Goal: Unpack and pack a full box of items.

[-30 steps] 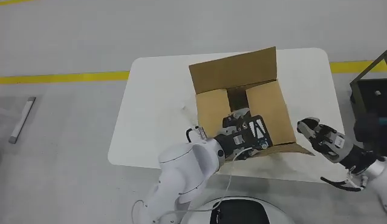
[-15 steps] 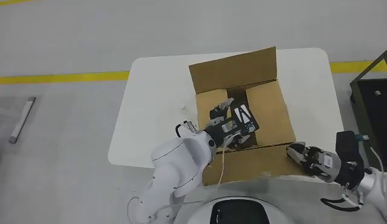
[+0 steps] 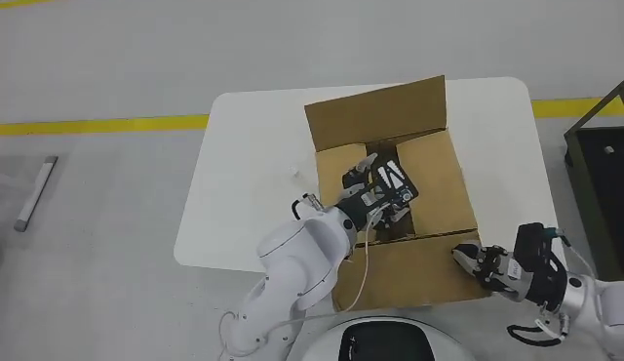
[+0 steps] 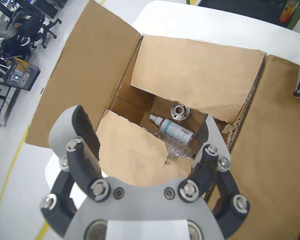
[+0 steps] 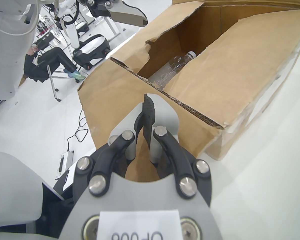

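Observation:
A brown cardboard box [image 3: 429, 180] stands on the white table [image 3: 253, 166] with its flaps spread. My left gripper [image 3: 380, 190] hangs open over the box's opening, nothing between its fingers [image 4: 76, 128]. Below it inside lie a spray bottle [image 4: 173, 129], a round metal flange [image 4: 180, 112] and a clear plastic bottle [image 4: 176, 151]. My right gripper [image 3: 470, 261] is at the right end of the near flap [image 3: 409, 268], shut and pressing on top of that flap. The right wrist view looks into the box [image 5: 240, 63] at the clear bottle [image 5: 172, 68].
A green metal rack [image 3: 595, 156] stands off the table's right side. Bare table surface lies left of the box and along the far edge. The far flap [image 3: 375, 112] stands up behind the opening. A yellow floor line runs behind the table.
The right gripper came in from beside the box to the near flap and pushed it down; the flap now lies lower and farther out. The left gripper moved a little, staying over the opening.

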